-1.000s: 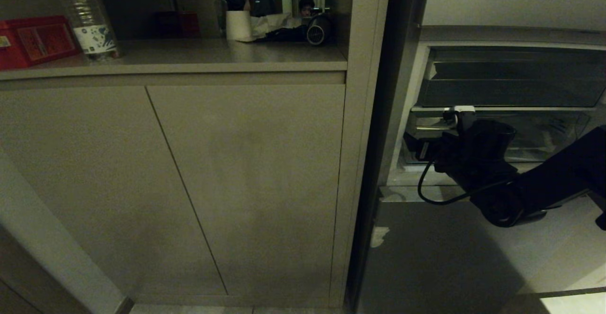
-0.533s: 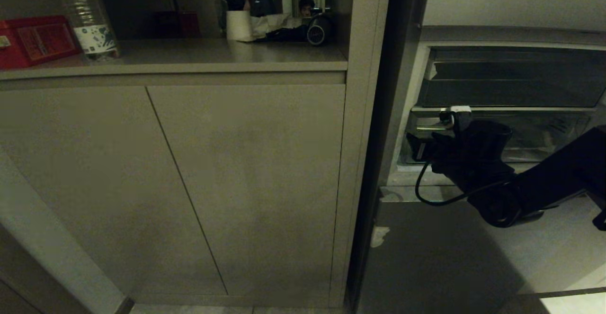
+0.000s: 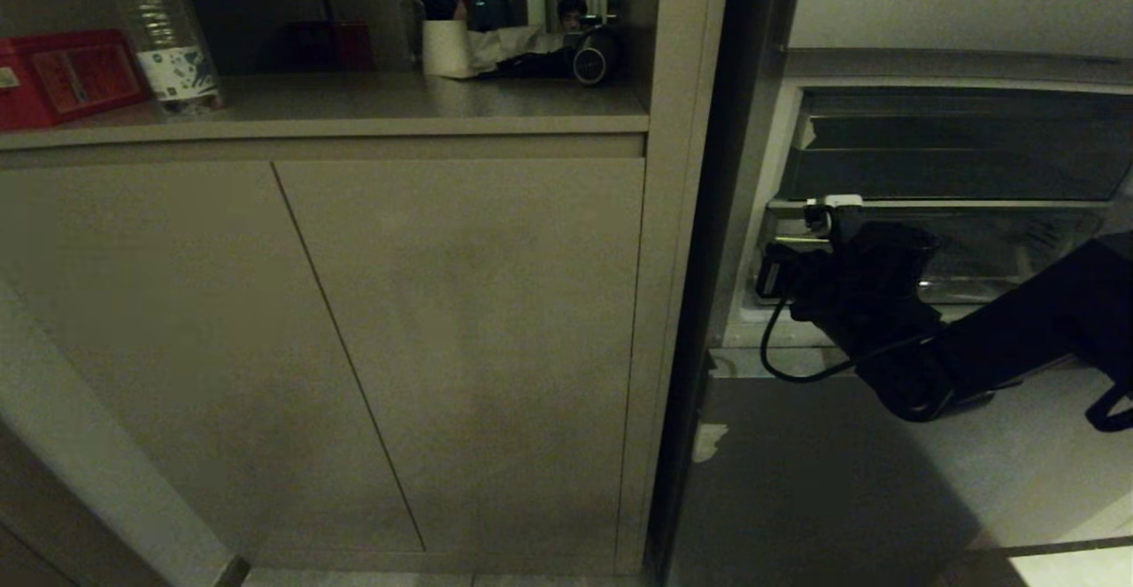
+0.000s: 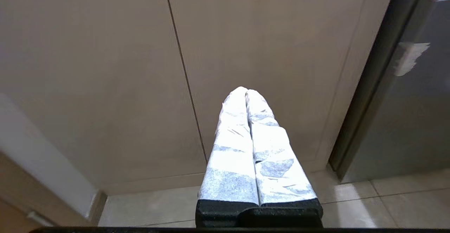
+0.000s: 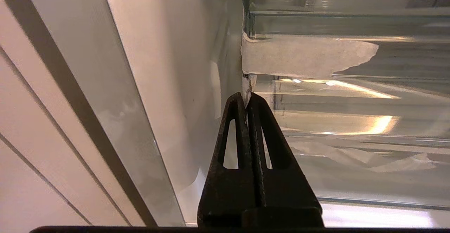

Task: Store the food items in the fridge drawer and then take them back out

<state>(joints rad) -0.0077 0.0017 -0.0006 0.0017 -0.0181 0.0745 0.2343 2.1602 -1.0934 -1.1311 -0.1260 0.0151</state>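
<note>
Beige cabinet doors [image 3: 354,339] fill the head view from 7 to 11 o'clock; at 3 o'clock we see the open grey fridge [image 3: 885,481]. Our right gripper [image 5: 247,97] reaches to the left front corner of the clear fridge drawer [image 3: 1000,255], its jaws pressed together on nothing we can make out. Our left gripper [image 4: 246,91], jaws together, hangs before the cabinet doors.

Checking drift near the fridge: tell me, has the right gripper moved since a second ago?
Yes. The right gripper has shifted left and slightly up along the fridge drawer front.
</note>
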